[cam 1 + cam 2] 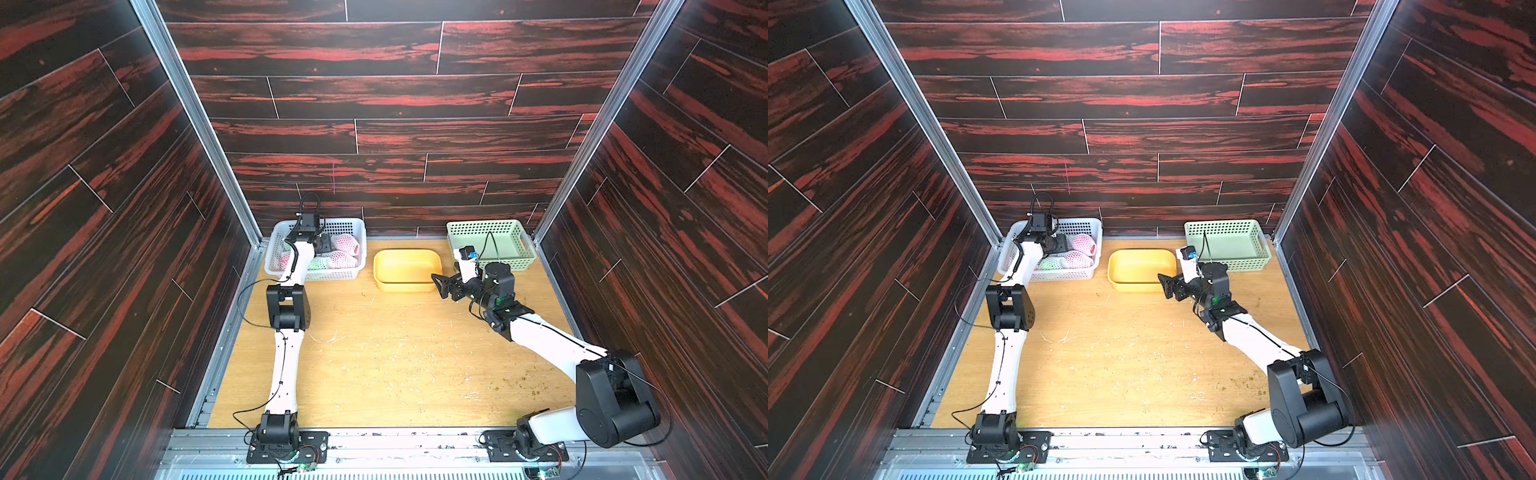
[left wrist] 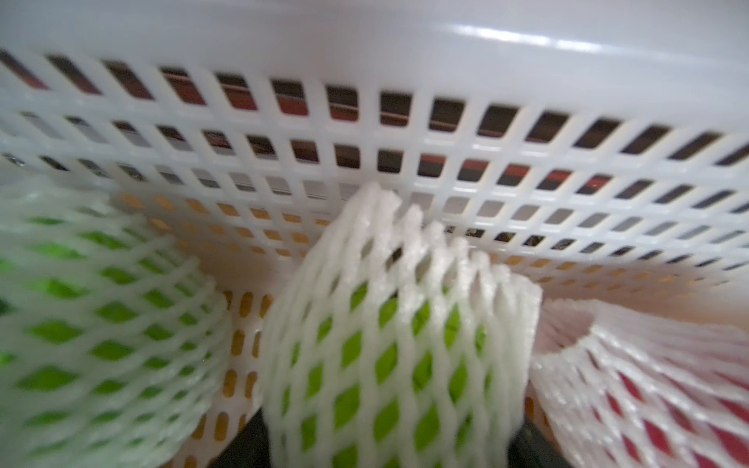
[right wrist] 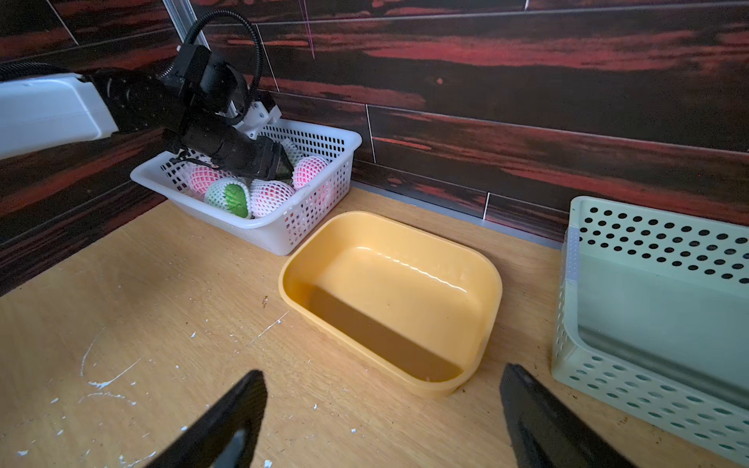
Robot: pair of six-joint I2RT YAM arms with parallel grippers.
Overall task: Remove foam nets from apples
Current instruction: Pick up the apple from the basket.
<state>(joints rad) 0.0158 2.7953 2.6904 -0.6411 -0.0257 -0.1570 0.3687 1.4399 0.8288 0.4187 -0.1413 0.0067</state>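
Observation:
Several apples in white foam nets lie in the white basket (image 1: 332, 274) at the back left. My left gripper (image 1: 326, 243) reaches down into it. In the left wrist view its jaws (image 2: 385, 445) press both sides of a netted green apple (image 2: 385, 344). Beside it lie another netted green apple (image 2: 101, 324) and a netted red apple (image 2: 648, 405). The right wrist view shows a green one (image 3: 231, 196) and red ones (image 3: 269, 194) under the left gripper (image 3: 279, 162). My right gripper (image 3: 383, 370) hangs open and empty over the table, near the yellow tub (image 3: 490, 291).
An empty yellow tub (image 1: 407, 286) sits at the back centre. An empty pale green perforated basket (image 1: 515, 266) stands at the back right. Dark wood-pattern walls close in three sides. The wooden table (image 1: 395, 357) carries white scratches and crumbs.

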